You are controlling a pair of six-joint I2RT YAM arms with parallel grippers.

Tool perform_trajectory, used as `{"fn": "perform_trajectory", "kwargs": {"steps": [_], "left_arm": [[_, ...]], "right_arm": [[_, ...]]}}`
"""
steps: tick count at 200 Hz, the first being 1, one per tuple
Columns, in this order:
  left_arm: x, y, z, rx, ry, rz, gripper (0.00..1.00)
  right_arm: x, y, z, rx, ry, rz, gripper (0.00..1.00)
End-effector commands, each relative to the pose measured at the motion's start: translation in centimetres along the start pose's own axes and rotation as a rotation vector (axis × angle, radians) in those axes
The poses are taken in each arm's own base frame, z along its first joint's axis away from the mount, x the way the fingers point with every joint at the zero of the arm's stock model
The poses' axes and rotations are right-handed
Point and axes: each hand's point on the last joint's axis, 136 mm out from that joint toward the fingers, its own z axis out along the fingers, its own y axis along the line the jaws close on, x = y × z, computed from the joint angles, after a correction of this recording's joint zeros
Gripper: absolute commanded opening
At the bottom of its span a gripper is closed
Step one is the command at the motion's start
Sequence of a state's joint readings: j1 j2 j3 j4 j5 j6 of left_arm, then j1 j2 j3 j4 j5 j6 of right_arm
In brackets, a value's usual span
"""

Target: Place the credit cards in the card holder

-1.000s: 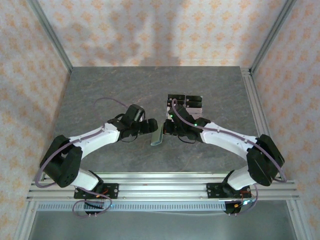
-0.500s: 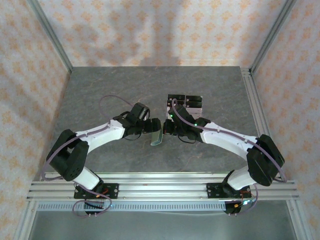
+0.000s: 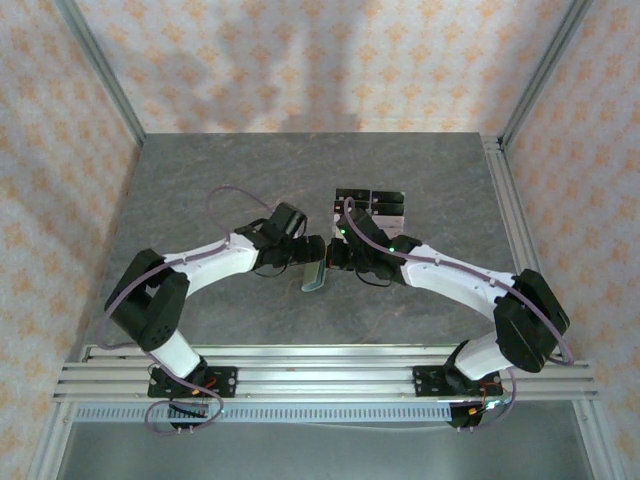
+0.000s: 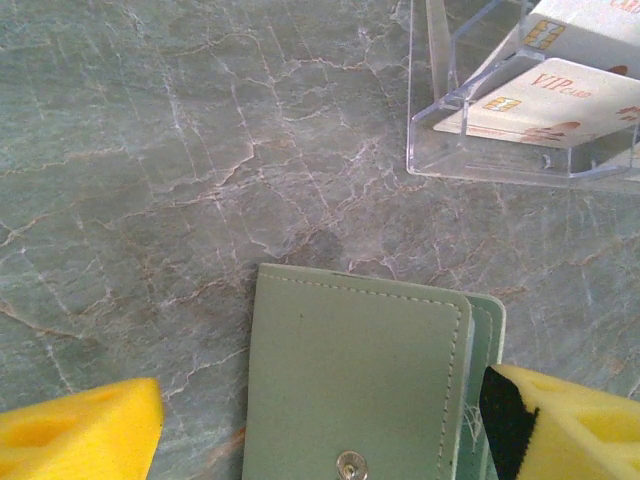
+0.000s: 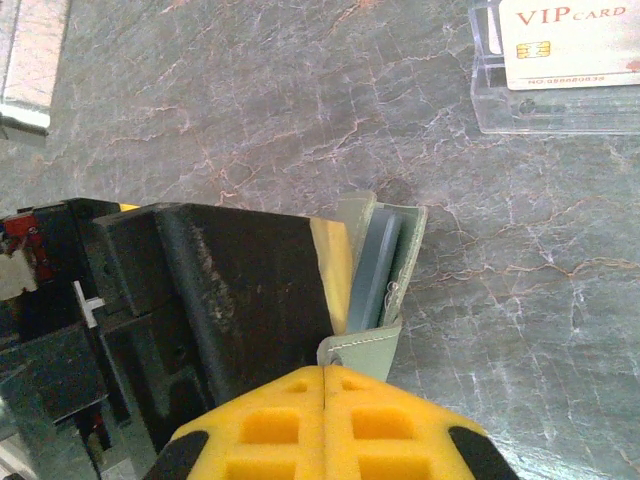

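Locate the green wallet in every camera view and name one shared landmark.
Top external: wallet mid-frame, just nearer than the rack.
Left wrist: bottom centre, snap showing.
Right wrist: centre, edge-on.
Shared landmark: the clear card rack, upper right in both wrist views.

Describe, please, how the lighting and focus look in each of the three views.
Top external: soft, even light, faint shadows on the back wall. Left wrist: card holder stitching crisp; clear rack edges glint. Right wrist: credit card print legible, tabletop veins sharp.
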State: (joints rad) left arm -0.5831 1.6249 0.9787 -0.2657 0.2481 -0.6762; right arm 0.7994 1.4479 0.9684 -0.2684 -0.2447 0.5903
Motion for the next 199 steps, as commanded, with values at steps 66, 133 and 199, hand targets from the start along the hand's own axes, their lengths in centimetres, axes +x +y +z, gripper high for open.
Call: {"fn": "perform_trajectory", "kwargs": {"steps": [66,133,199], "left_arm": [[0.3,3.7,-1.0,-0.199,-0.034,0.022,0.83],[1.1,5.7,-2.8,-0.233,-0.083,-0.002,0.83],[2.7,7.9,-3.7,-0.283,-0.078,-0.003,0.83]], "right_arm": [[-1.0,0.1,-1.5,-0.003,-0.053,-0.015,0.0],[1.4,-3.4,0.4,0.07,-0.012,0.008,0.0],[3.5,-6.5,2.0,0.135,0.016,0.036,0.0]]}}
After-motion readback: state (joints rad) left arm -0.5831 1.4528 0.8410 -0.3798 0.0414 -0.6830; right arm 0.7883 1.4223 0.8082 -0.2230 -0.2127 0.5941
